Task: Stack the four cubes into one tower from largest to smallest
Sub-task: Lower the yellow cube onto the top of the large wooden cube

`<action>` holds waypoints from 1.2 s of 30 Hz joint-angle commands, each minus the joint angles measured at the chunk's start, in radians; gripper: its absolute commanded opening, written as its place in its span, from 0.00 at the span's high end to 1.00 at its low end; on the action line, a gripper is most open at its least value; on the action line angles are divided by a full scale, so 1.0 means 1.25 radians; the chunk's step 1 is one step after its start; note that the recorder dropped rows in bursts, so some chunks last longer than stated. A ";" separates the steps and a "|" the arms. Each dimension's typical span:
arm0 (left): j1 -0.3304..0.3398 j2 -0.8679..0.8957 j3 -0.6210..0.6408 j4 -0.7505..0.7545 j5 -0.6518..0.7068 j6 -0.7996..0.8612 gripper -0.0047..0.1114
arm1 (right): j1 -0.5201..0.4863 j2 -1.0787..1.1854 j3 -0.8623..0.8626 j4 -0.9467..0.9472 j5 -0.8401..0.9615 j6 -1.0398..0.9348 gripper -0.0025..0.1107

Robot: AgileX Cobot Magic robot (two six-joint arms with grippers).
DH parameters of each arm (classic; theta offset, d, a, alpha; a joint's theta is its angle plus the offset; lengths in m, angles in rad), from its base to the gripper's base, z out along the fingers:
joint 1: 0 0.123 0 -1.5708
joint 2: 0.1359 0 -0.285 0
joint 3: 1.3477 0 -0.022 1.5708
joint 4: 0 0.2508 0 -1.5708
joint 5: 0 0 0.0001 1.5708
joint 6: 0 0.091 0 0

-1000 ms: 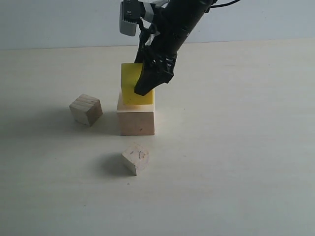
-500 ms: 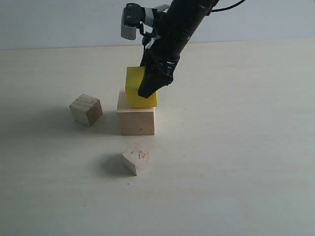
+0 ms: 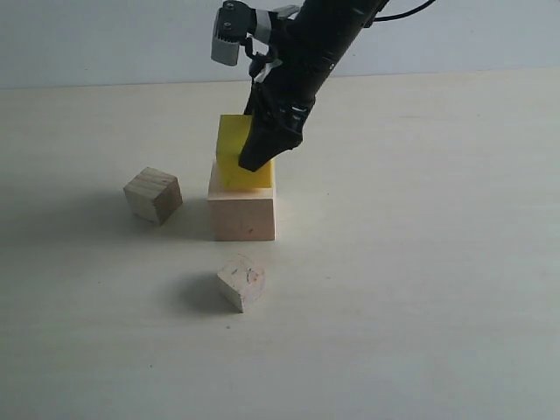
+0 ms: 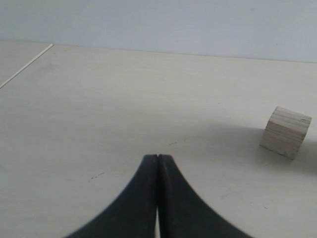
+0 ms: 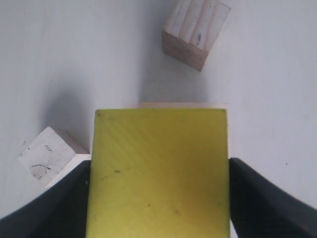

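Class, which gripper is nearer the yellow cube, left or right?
Right. The right gripper grips the yellow cube by its sides; the left gripper is shut elsewhere, outside the exterior view.

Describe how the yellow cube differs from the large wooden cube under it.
The yellow cube is bright yellow and smaller; the large wooden cube is pale bare wood and bigger. The right gripper clasps the yellow cube; the large wooden cube stands ungripped. Both are cubes.

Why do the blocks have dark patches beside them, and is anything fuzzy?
Exterior view: soft shadows lie left of the small cube and the knot cube, so light likely comes from the right. Left wrist view: the left gripper, close to the lens, looks blurred. Right wrist view: the yellow cube looks blurred, without glare.
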 commanded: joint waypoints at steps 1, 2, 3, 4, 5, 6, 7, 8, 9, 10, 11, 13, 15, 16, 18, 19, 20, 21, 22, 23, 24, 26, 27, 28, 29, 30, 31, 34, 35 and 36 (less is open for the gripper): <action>-0.005 -0.004 0.003 0.002 -0.009 0.000 0.96 | 0.002 -0.002 -0.005 0.022 -0.005 -0.028 0.98; -0.005 -0.004 0.003 0.002 -0.009 0.000 0.96 | 0.002 -0.002 -0.005 0.022 -0.005 -0.030 0.98; -0.005 -0.004 0.003 0.002 -0.009 0.000 0.96 | 0.002 -0.002 -0.005 0.022 -0.005 -0.032 0.98; -0.005 -0.004 0.003 0.002 -0.009 0.000 0.96 | 0.002 -0.002 -0.005 0.022 -0.005 -0.033 0.98; -0.005 -0.004 0.003 0.002 -0.009 0.000 0.96 | 0.002 -0.002 -0.005 0.022 -0.005 -0.039 0.98; -0.005 -0.004 0.003 0.002 -0.009 0.000 0.96 | 0.002 0.000 -0.005 0.022 -0.005 -0.041 0.98; -0.005 -0.004 0.003 0.002 -0.009 0.000 0.96 | 0.002 0.001 -0.005 0.022 -0.005 -0.041 0.98; -0.005 -0.004 0.003 0.002 -0.009 0.000 0.96 | 0.002 0.003 -0.005 0.022 -0.005 -0.041 0.98; -0.005 -0.004 0.003 0.002 -0.009 0.000 0.96 | 0.002 0.008 -0.005 0.022 -0.005 -0.041 0.98; -0.005 -0.004 0.003 0.002 -0.009 0.000 0.96 | 0.002 0.010 -0.005 0.022 -0.005 -0.041 0.98; -0.005 -0.004 0.003 0.002 -0.009 0.000 0.96 | 0.002 0.011 -0.005 0.022 -0.005 -0.041 0.98; -0.005 -0.004 0.003 0.002 -0.009 0.000 0.96 | 0.002 0.011 -0.005 0.027 -0.005 -0.042 0.98; -0.005 -0.004 0.003 0.002 -0.009 0.000 0.96 | 0.002 0.011 -0.005 0.035 -0.005 -0.048 0.98; -0.005 -0.004 0.003 0.002 -0.009 0.000 0.96 | 0.002 0.011 -0.005 0.035 -0.005 -0.048 0.98; -0.005 -0.004 0.003 0.002 -0.009 0.000 0.96 | 0.002 0.011 -0.005 0.033 -0.005 -0.048 0.98; -0.005 -0.004 0.003 0.002 -0.009 0.000 0.96 | 0.002 0.011 -0.005 0.033 -0.005 -0.051 0.98; -0.005 -0.004 0.003 0.002 -0.009 0.000 0.96 | 0.002 0.011 -0.005 0.033 -0.005 -0.063 0.98; -0.005 -0.004 0.003 0.002 -0.009 0.000 0.96 | 0.002 0.011 -0.005 0.033 -0.005 -0.074 0.98; -0.005 -0.004 0.003 0.002 -0.009 0.000 0.96 | 0.002 0.011 -0.005 0.033 -0.005 -0.083 0.98; -0.005 -0.004 0.003 0.002 -0.009 0.000 0.96 | 0.002 0.011 -0.005 0.033 -0.005 -0.085 0.98; -0.005 -0.004 0.003 0.002 -0.009 0.000 0.96 | 0.002 0.011 -0.005 0.033 -0.005 -0.085 0.98; -0.005 -0.004 0.003 0.002 -0.009 0.000 0.96 | 0.002 0.011 -0.005 0.033 -0.005 -0.085 0.98; -0.005 -0.004 0.003 0.002 -0.009 0.000 0.96 | 0.002 0.011 -0.005 0.033 -0.005 -0.085 0.98; -0.005 -0.004 0.003 0.002 -0.009 0.000 0.96 | 0.002 0.011 -0.005 0.033 -0.005 -0.085 0.98; -0.005 -0.004 0.003 0.002 -0.009 0.000 0.96 | 0.002 0.011 -0.005 0.033 -0.005 -0.083 0.98; -0.005 -0.004 0.003 0.002 -0.009 0.000 0.96 | 0.002 0.011 -0.005 0.033 -0.005 -0.083 0.98; -0.005 -0.004 0.003 0.002 -0.009 0.000 0.96 | 0.002 0.011 -0.005 0.033 -0.005 -0.083 0.97; -0.005 -0.004 0.003 0.002 -0.009 0.000 0.96 | 0.002 0.011 -0.005 0.033 -0.005 -0.065 0.92; -0.005 -0.004 0.003 0.002 -0.009 0.000 0.96 | 0.002 0.011 -0.005 0.033 -0.005 -0.060 0.90; -0.005 -0.004 0.003 0.002 -0.009 0.000 0.96 | 0.002 0.011 -0.005 0.033 -0.005 -0.060 0.87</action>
